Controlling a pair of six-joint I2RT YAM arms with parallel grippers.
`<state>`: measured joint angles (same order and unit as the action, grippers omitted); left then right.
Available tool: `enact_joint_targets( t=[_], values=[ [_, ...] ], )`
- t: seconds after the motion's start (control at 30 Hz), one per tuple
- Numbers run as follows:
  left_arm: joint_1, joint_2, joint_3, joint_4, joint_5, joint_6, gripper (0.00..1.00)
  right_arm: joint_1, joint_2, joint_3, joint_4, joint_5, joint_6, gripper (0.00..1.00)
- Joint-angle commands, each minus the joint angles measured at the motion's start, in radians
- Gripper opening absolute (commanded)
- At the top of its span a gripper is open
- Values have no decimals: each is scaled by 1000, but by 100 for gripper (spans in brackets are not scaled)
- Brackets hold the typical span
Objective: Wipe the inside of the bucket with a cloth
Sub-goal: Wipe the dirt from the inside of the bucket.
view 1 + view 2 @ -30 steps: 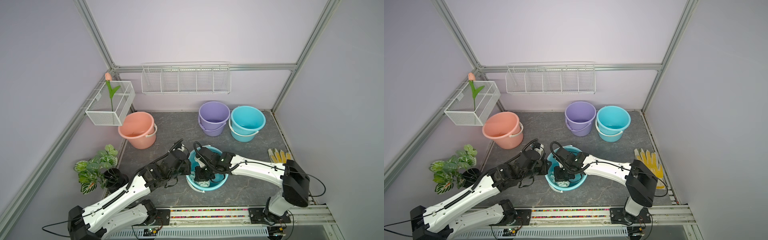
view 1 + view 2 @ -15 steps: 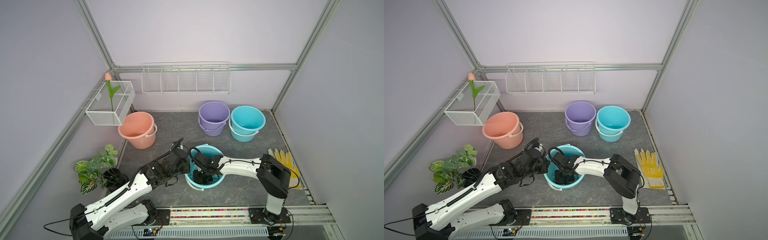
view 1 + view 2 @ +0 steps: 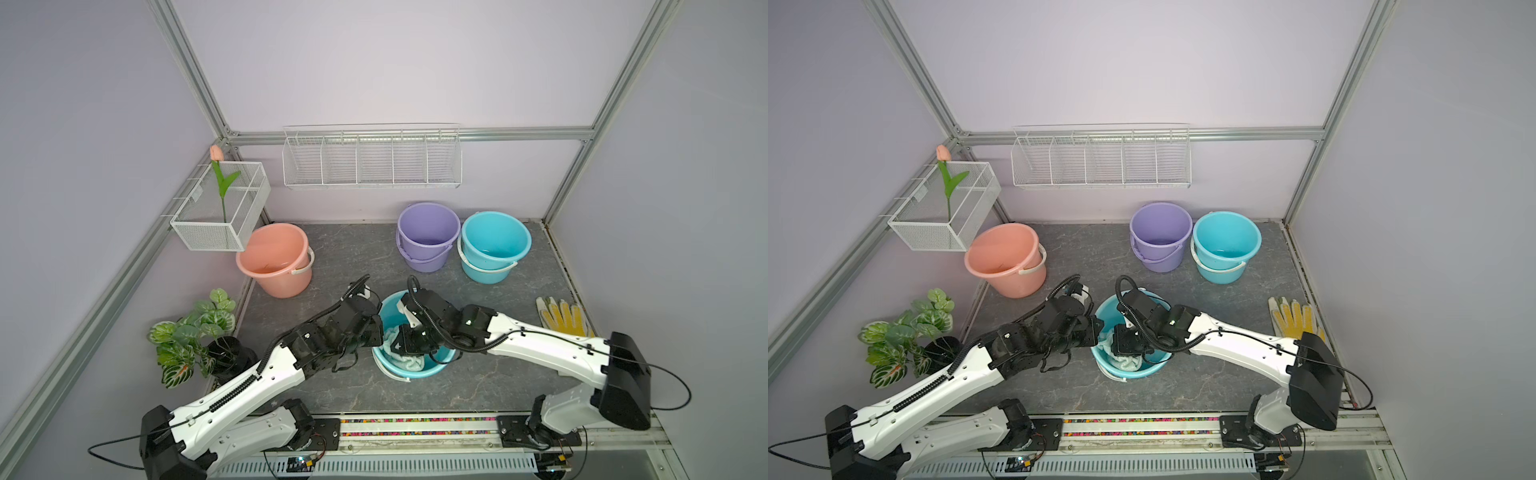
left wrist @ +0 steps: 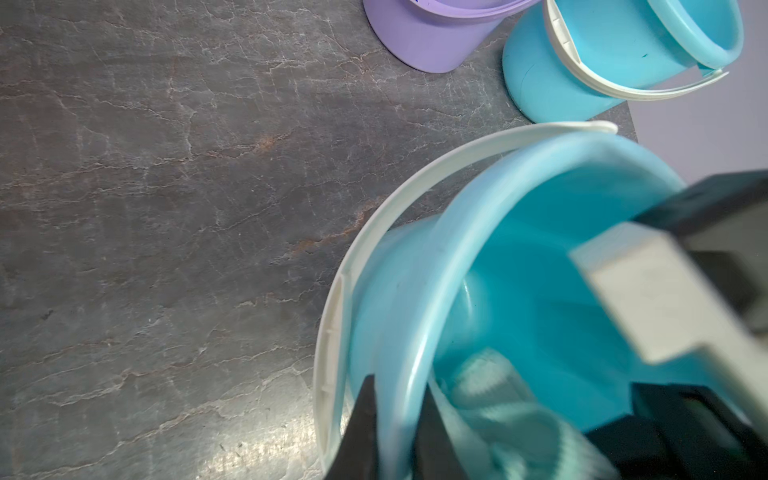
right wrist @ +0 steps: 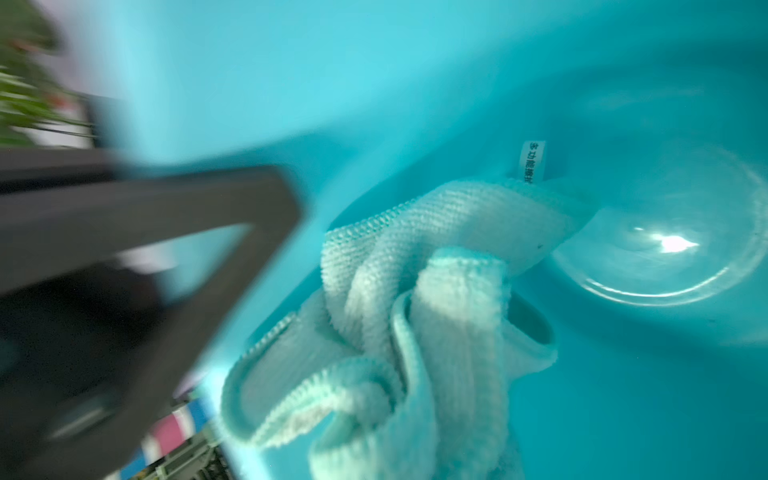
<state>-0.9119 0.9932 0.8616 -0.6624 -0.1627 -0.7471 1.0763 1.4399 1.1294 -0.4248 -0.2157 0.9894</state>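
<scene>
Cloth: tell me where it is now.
In both top views the cloth lies bunched inside the near blue bucket, front centre of the table.

Mounted on black plates (image 3: 328, 430) on the aluminium rail (image 3: 415, 428), the left arm (image 3: 274, 372) and the right arm (image 3: 552, 353) are wearing white shells dotted with small dark screws, with boxy black housings at the joints nearest the rail and black wrist sections farthest from it. Black cables (image 3: 409, 287) are looping out beside the rail and arching over each wrist, while a ribbed black conduit (image 3: 239, 388) is running along the left arm. The left gripper (image 4: 398, 386) is showing two dark tapering fingers (image 4: 361, 428).
</scene>
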Motion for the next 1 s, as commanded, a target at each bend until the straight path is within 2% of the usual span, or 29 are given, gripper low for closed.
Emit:
enact_joint_targets(
  t=[0.0,0.2,0.4,0.67,0.8,0.97],
  values=[
    [-4,2,34,33,-9,11,0,11,-29,-60,125,-37,138,7],
    [-3,1,30,44,3,0,0,30,-23,-157,360,-3,319,7],
    [-3,15,49,45,24,11,0,34,93,-191,499,52,474,7],
    [-3,6,52,38,33,17,0,36,325,-81,371,123,591,7],
    [-3,-7,44,38,39,14,0,37,431,-25,252,185,606,7],
    [-3,-34,27,30,31,11,0,36,499,-3,211,194,602,7]
  ],
)
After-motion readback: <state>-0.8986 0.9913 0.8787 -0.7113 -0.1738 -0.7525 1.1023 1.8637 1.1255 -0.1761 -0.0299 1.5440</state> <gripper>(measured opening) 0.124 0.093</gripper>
